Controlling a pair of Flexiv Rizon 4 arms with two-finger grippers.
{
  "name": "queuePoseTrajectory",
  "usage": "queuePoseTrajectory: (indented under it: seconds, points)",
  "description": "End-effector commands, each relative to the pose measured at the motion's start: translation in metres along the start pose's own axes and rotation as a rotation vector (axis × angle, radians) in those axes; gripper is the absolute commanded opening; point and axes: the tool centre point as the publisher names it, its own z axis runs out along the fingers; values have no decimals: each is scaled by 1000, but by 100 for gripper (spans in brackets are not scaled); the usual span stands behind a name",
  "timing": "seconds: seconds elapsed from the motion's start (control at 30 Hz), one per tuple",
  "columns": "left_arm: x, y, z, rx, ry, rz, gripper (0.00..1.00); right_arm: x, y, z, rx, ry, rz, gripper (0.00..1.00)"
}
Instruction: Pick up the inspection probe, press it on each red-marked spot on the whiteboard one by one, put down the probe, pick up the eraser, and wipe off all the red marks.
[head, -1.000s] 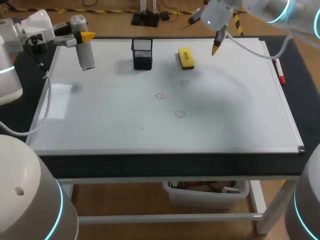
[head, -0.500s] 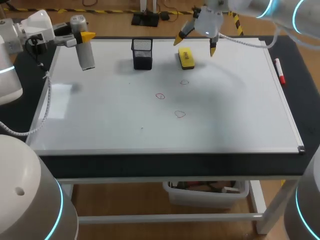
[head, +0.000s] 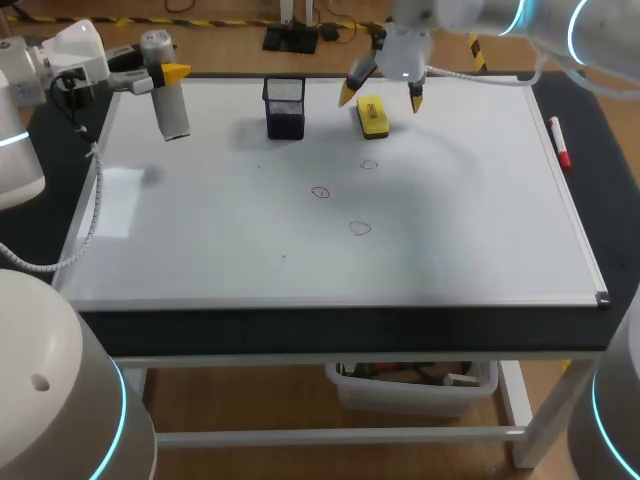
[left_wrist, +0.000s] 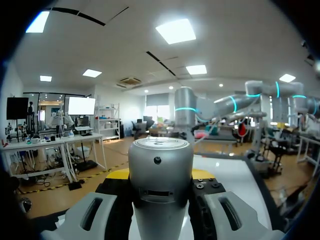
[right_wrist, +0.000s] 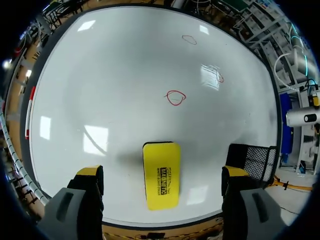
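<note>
At the frame's upper left, the left claw pinched the probe above the whiteboard. At upper middle, the right claw hung spread over the eraser, with three red marks nearer the frame's centre.

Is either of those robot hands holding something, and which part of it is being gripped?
The left hand holds the grey probe, gripped around its upper part. The right hand is open and empty, above the yellow eraser.

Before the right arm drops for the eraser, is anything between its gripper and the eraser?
Nothing visible. The right gripper hangs open right above the eraser, a finger off each side; the mesh holder stands apart beside it.
</note>
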Motion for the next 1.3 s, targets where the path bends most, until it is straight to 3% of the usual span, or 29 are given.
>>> queuePoseTrajectory:
  seconds: [0.03, 0.33, 0.87, 1.0, 1.03, 1.07, 1.2, 1.27, 1.3]
  points:
    - [0, 0, 0, 3, -1, 3, 0, -7, -1, 6, -3, 57, -18, 100]
    - [0, 0, 0, 3, -1, 3, 0, -10, -6, 20, 31, 109, -67, 100]
    - [0, 0, 0, 3, -1, 3, 0, -6, -6, 26, 34, 96, -29, 100]
    - [0, 0, 0, 3, -1, 3, 0, -3, -7, 28, 33, 104, -22, 81]
    - [0, 0, 0, 3, -1, 3, 0, -3, -8, 29, 31, 106, -22, 71]
    - [0, 0, 0, 3, -1, 3, 0, -2, -8, 29, 31, 108, -22, 53]
    - [0, 0, 0, 3, -1, 3, 0, -3, -9, 28, 37, 113, -17, 27]
    - [0, 0, 0, 3, -1, 3, 0, -3, -10, 26, 43, 113, -15, 0]
    - [0, 0, 0, 3, -1, 3, 0, -3, -10, 26, 44, 113, -14, 0]
